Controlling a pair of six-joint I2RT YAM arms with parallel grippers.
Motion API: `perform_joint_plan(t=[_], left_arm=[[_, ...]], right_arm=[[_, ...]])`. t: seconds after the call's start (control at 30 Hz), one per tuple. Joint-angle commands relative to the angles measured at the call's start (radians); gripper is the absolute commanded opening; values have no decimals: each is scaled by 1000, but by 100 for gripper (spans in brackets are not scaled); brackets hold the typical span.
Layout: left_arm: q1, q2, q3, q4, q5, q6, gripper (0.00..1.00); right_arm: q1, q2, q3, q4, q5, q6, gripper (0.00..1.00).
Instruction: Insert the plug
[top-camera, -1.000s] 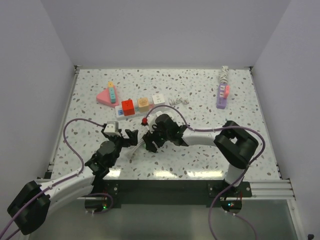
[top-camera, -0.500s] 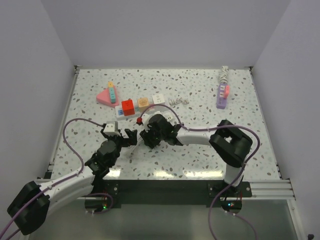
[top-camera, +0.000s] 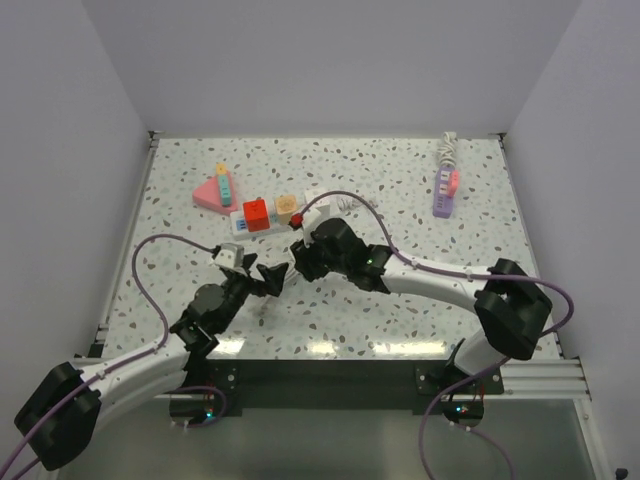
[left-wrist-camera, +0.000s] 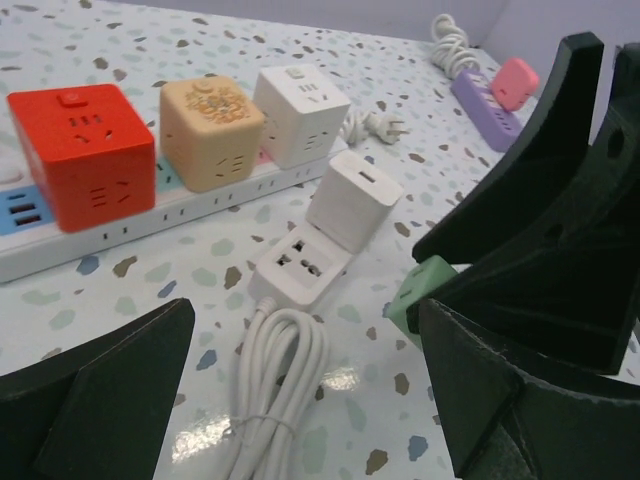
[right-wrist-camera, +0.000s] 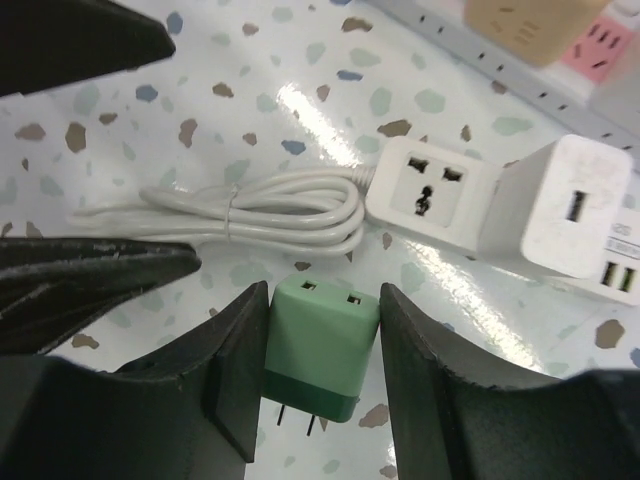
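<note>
My right gripper (right-wrist-camera: 322, 335) is shut on a green plug (right-wrist-camera: 318, 350), its two prongs pointing down toward the table. Just beyond it on the table lie a white socket block (right-wrist-camera: 430, 192) with a white adapter cube (right-wrist-camera: 560, 205) on it and a bundled white cable (right-wrist-camera: 250, 215). My left gripper (left-wrist-camera: 300, 400) is open and empty over the cable (left-wrist-camera: 275, 380), facing the socket block (left-wrist-camera: 300, 265). The green plug (left-wrist-camera: 420, 295) shows at its right, under the right gripper (left-wrist-camera: 540, 220). In the top view both grippers (top-camera: 268, 275) (top-camera: 300, 258) meet mid-table.
A white power strip (left-wrist-camera: 150, 215) carries a red cube (left-wrist-camera: 85, 150), a tan cube (left-wrist-camera: 210, 130) and a white cube (left-wrist-camera: 300, 100) behind the socket. A pink triangular block (top-camera: 212, 190) lies far left. A purple strip (top-camera: 445, 190) lies far right.
The right gripper has moved a little away from the arm bases with the green plug, and its elbow swung right. The left gripper has edged slightly right and stays open.
</note>
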Motion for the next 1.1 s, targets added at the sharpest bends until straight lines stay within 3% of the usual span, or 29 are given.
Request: perform_joint_plan(t=[0.0, 0.4, 0.63, 1.07], left_arm=[[7, 3, -34, 148, 150, 33, 100], [7, 274, 5, 429, 334, -101, 100], [7, 432, 1, 671, 325, -199, 100], [6, 617, 62, 834, 352, -266, 95]], right_arm=[[2, -101, -32, 88, 122, 64, 0], [1, -170, -103, 283, 173, 158, 0], [4, -186, -170, 391, 162, 204, 0], [25, -192, -200, 452, 131, 222, 0]])
